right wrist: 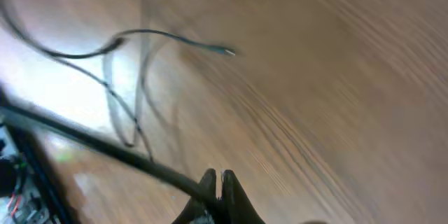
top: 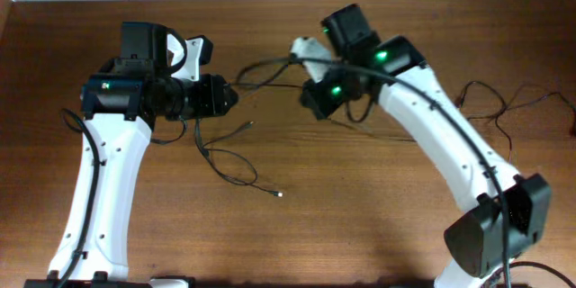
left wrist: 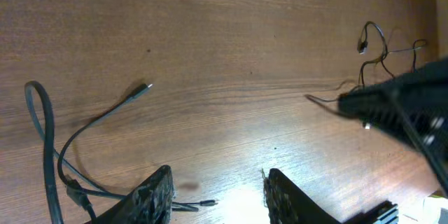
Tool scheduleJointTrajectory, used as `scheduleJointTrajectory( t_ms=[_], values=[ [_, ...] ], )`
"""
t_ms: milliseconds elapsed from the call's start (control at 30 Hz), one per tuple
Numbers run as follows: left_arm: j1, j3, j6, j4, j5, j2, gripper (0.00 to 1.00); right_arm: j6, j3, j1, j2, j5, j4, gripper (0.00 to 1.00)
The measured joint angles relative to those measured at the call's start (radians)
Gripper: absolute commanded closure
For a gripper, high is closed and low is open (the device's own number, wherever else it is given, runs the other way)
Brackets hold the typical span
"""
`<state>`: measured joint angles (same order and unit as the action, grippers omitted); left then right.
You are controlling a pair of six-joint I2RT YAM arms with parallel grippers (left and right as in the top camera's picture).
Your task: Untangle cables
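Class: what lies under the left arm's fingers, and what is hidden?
Wooden table shows between the left fingers; a thin cable with a plug pokes out beneath one. Its run underneath is covered.

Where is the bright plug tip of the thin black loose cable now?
In the overhead view the bright plug tip lies on the brown wooden table between the white left arm and the white right arm, nearer the left one.

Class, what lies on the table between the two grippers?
A thin black cable runs between the left gripper and the right gripper; the overhead view shows it.
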<state>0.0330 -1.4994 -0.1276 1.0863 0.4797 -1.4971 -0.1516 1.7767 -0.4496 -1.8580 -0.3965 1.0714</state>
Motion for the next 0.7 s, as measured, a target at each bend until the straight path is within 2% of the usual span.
scheduleJointTrajectory(
  t_ms=[167, 200, 233, 300, 367, 567, 700],
  values=[
    [0.016, 0.0, 0.0, 0.002, -0.002, -0.002, 0.55, 0.034, 0.001, 0.179, 0.0, -0.005, 0.108, 0.96],
    [0.017, 0.0, 0.0, 0.002, -0.002, -0.002, 0.5, 0.045, 0.001, 0.222, 0.001, -0.013, 0.12, 0.96],
    [0.02, 0.0, 0.0, 0.002, -0.001, -0.005, 0.39, 0.056, 0.001, 0.261, 0.002, -0.015, 0.131, 0.96],
    [0.017, 0.0, 0.004, 0.002, -0.005, -0.007, 0.29, 0.086, 0.001, 0.341, 0.002, 0.003, 0.149, 0.96],
    [0.006, 0.0, 0.0, 0.002, -0.01, -0.006, 0.07, 0.108, 0.001, 0.441, 0.002, 0.043, 0.157, 0.96],
    [0.004, 0.0, 0.0, 0.002, -0.017, -0.006, 0.07, 0.16, 0.0, 0.587, 0.002, 0.076, 0.172, 0.96],
    [0.004, 0.0, 0.0, 0.003, -0.018, -0.006, 0.08, 0.255, -0.016, 0.705, 0.002, 0.08, 0.163, 0.96]
  ],
)
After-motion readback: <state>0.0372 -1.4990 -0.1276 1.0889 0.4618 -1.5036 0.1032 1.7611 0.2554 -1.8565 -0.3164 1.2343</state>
